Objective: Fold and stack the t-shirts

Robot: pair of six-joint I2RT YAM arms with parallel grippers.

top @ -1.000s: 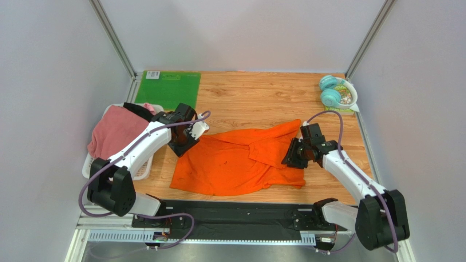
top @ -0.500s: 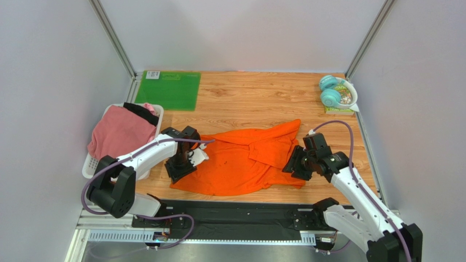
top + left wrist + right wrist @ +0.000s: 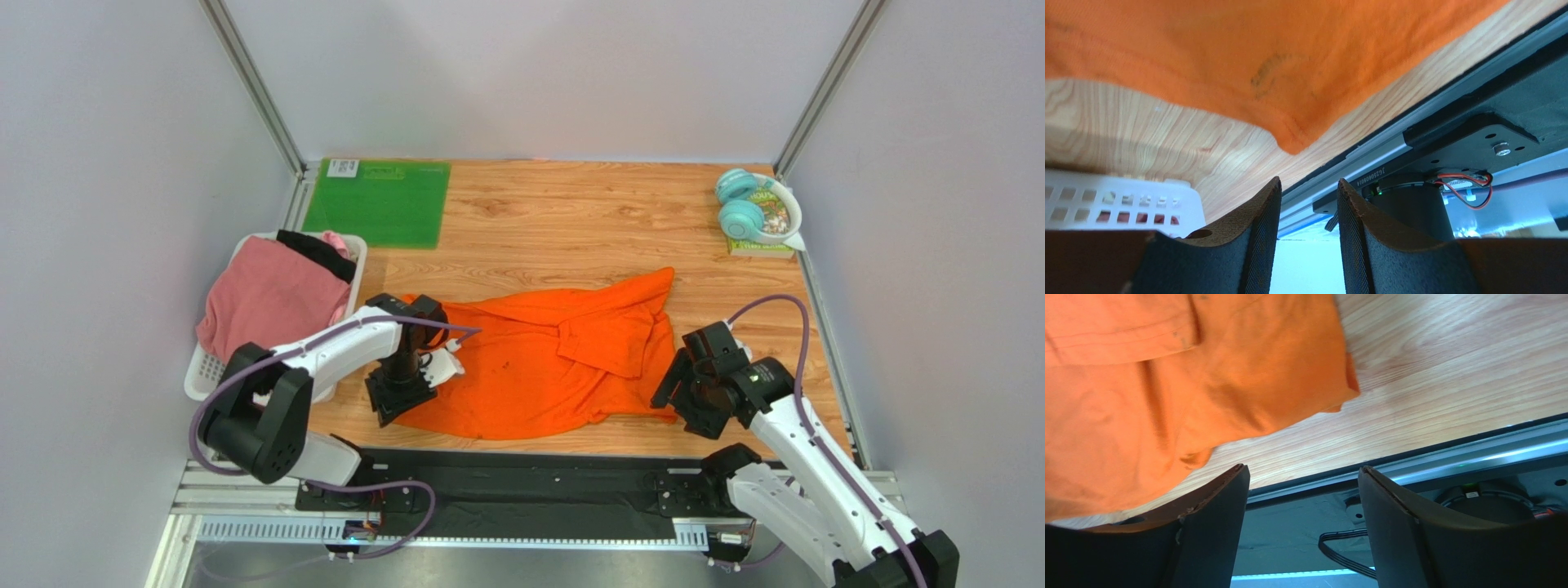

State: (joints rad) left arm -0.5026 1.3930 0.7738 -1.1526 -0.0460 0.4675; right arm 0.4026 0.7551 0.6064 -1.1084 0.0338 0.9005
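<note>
Now both arms have come down toward the near edge of the table (image 3: pixel 577 221). On the left, the pink t-shirt (image 3: pixel 264 300) and the black t-shirt (image 3: pixel 321 251) lie in the white basket (image 3: pixel 196 374), not folded yet. The left gripper (image 3: pixel 1308 190) has slid from the back of the orange t-shirt (image 3: pixel 540 368) to its near left corner. Its fingers stand a little apart with nothing between them, and the corner lies just in front of them. The orange t-shirt lies rumpled on the wood, with a part flopped over its middle. The right gripper (image 3: pixel 1303 478) has backed up to the near right corner, jaws wide and holding nothing. It looks like the 2 grippers are getting ready to pinch the 2 near corners, so the folding has only just begun.
</note>
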